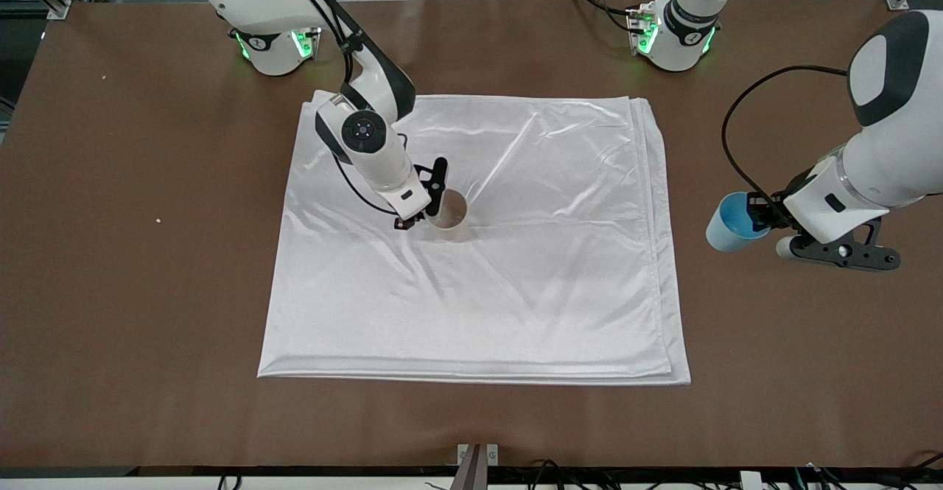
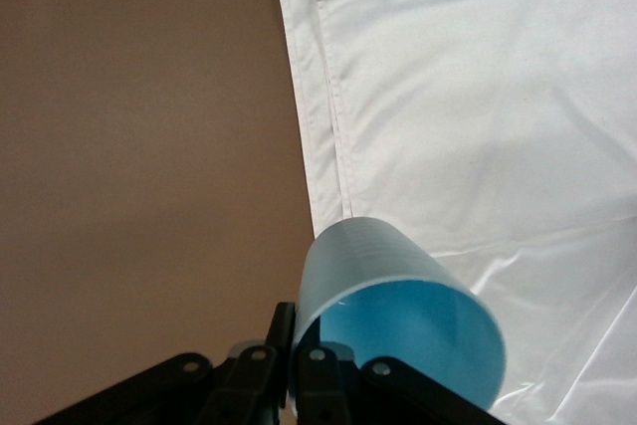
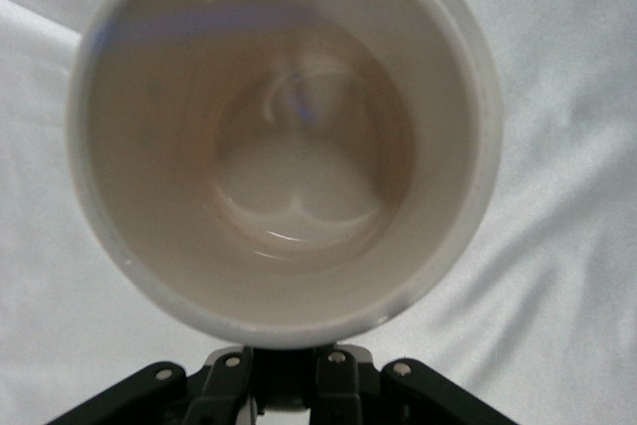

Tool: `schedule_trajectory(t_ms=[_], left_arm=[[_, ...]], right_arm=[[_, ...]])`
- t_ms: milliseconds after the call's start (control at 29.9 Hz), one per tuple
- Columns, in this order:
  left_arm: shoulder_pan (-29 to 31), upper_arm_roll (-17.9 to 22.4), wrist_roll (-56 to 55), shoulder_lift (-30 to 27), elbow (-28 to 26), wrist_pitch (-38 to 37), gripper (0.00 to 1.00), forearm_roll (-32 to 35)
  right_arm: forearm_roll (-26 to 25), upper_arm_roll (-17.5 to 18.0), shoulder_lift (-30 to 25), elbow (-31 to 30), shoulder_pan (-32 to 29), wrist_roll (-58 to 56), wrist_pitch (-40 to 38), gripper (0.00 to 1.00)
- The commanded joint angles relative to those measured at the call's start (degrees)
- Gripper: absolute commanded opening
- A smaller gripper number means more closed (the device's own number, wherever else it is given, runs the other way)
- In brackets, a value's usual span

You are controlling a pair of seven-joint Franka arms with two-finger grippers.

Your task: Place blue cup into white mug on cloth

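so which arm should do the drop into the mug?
Left. The left gripper already holds the blue cup over bare table past the cloth edge. The right gripper is at the white mug on the cloth, steadying it, so it likely should stay.

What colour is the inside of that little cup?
Bright blue inside the blue cup, clearest in the left wrist view.

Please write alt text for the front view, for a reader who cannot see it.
The left gripper holds the blue cup tilted above the bare brown table, off the cloth's edge. On the cloth, the right gripper holds the white mug at its side.
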Motion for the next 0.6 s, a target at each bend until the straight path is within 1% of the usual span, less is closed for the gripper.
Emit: schedule_trajectory(t_ms=[0, 167, 301, 401, 467, 568], left_arm=[[-0.13, -0.13, -0.29, -0.03, 0.64, -0.03, 0.00, 0.40], [-0.22, -0.22, -0.29, -0.03, 0.64, -0.03, 0.00, 0.40], [-1.36, -0.13, -0.38, -0.03, 0.64, -0.03, 0.00, 0.49], [-2.06, -0.13, -0.47, 0.05, 0.64, -0.03, 0.00, 0.58], [-2.68, -0.04, -0.55, 0.06, 0.64, -0.03, 0.00, 0.67], [-3.03, -0.04, -0.64, 0.06, 0.64, 0.05, 0.00, 0.76]], right_arm=[[-2.02, -0.62, 0.51, 0.03, 1.16, 3.11, 1.27, 0.04], [-2.72, -0.71, 1.39, 0.12, 2.38, 5.74, 1.97, 0.07], [-6.67, -1.32, 2.44, 0.12, 2.83, 9.34, 3.47, 0.08], [-8.60, -1.32, 2.53, 0.03, 2.83, 10.67, 3.47, 0.10], [-8.87, -1.32, 2.62, 0.03, 2.83, 10.67, 3.47, 0.12], [-8.96, -1.32, 2.62, 0.12, 2.83, 10.67, 3.47, 0.18]])
